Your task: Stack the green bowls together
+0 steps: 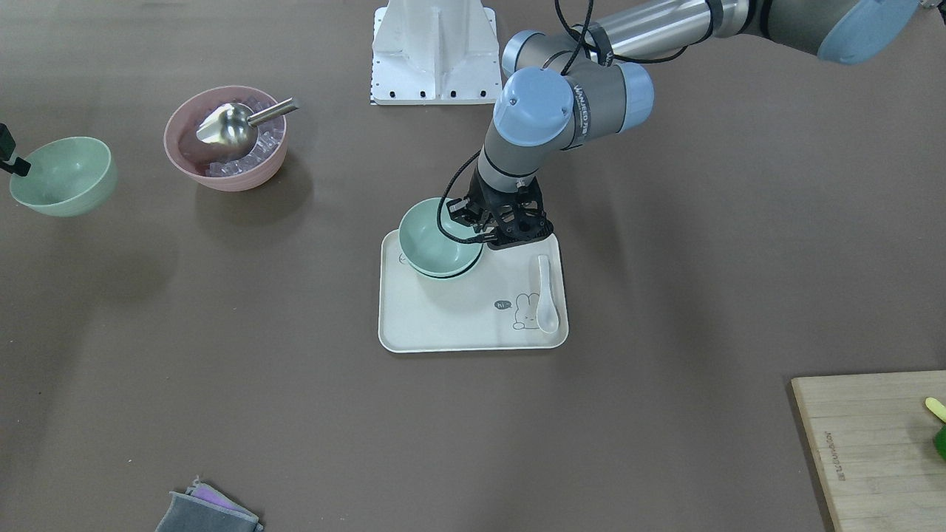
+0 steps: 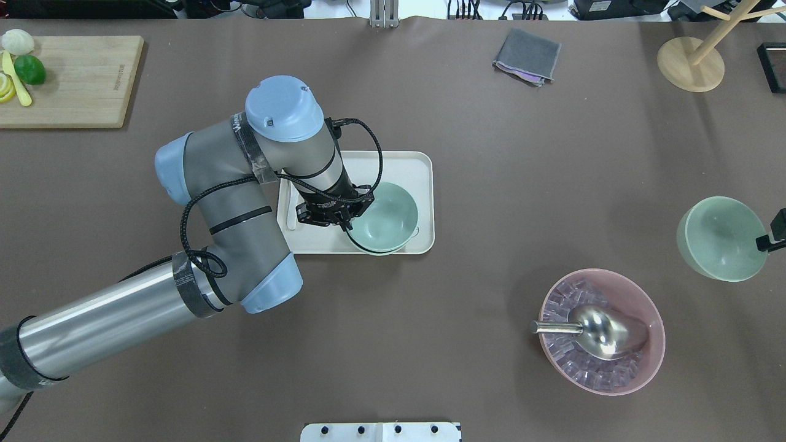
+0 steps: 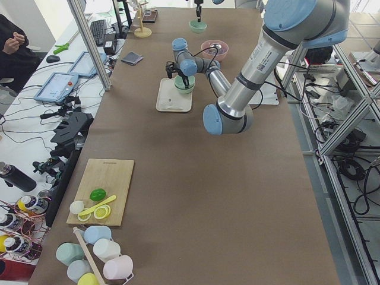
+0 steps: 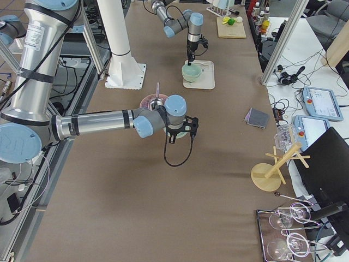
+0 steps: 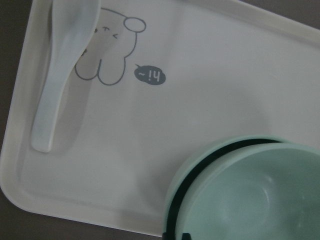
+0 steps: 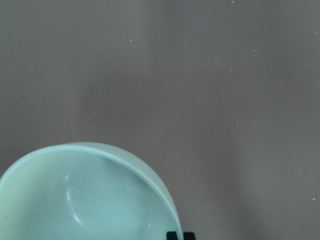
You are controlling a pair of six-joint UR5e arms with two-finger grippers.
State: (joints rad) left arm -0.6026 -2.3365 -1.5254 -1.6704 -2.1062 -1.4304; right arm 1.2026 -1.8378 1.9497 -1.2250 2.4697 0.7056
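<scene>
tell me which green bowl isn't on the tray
The lone green bowl in the right gripper, beside the pink bowl. The other two are stacked on the white tray: upper green bowl in the left gripper, lower green bowl beneath.

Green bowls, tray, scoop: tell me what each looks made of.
The green bowls look like slightly glossy plastic or ceramic: smooth, small bright highlights. The tray is cream and matte, plastic or melamine perhaps, with a printed cartoon. The scoop is polished metal: mirror-like reflections.

left arm [image 2: 245, 209] — grey links, pale-blue caps | silver tube | black cable [image 2: 182, 230] | black hand [image 2: 352, 225]
</scene>
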